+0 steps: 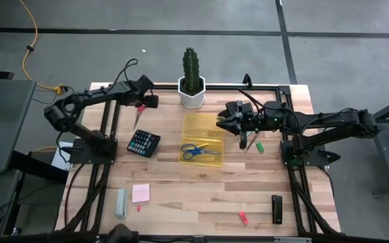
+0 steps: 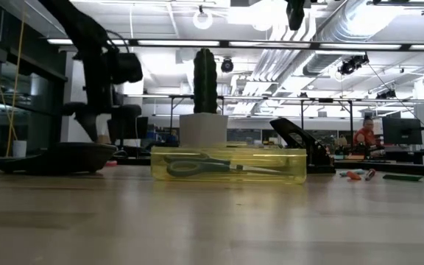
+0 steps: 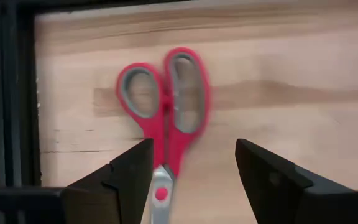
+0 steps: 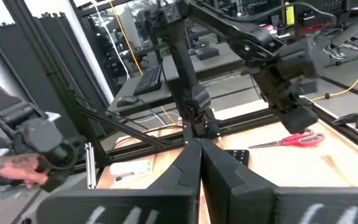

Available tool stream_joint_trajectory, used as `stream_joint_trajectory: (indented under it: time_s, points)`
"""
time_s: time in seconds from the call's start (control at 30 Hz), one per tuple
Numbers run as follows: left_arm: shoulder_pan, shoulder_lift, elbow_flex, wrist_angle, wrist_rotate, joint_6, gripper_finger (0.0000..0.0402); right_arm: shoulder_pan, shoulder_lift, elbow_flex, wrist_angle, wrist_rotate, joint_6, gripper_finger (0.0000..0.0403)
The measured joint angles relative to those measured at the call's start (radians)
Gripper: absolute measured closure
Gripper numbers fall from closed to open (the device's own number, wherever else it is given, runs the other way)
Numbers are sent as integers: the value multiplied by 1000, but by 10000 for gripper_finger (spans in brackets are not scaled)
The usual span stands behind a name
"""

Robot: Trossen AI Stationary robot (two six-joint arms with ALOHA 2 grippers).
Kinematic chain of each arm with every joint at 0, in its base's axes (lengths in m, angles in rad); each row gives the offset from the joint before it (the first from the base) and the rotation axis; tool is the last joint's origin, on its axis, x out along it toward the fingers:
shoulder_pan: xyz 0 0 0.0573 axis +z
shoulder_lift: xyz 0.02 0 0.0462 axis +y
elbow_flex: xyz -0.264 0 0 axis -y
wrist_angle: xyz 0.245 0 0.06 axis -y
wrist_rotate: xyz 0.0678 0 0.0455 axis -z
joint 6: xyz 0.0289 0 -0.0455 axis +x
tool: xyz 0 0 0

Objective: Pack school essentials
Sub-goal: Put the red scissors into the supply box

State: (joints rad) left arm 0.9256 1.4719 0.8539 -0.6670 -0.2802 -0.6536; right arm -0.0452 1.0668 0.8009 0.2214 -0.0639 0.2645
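The left gripper (image 3: 191, 177) stands partly open and empty above the red-handled scissors (image 3: 165, 118), which lie flat near the table's (image 1: 181, 202) far left corner. The jaws straddle one side of the handles, so an off-centre closure could pivot or skid the scissors. The right gripper (image 4: 199, 163), shut and empty, waits beside the yellow tray (image 1: 203, 125).

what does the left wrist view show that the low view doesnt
Only the left wrist view: the red-handled scissors lying flat on the wooden table, with the left tool open above them, not touching.

Only the low view: the yellow tray holding the blue-handled scissors, and the cactus in its white pot behind it.

Both: the same wooden tabletop.
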Motion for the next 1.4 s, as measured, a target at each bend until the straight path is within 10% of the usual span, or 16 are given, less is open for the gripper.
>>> stream_joint_trajectory:
  time_s: [0.87,1.4]
  points:
    - [-36,301,83,91,-189,-107,205,0,0,0,-40,0,-3,403]
    - [-110,307,82,92,-4,-260,261,0,0,0,-84,0,-3,403]
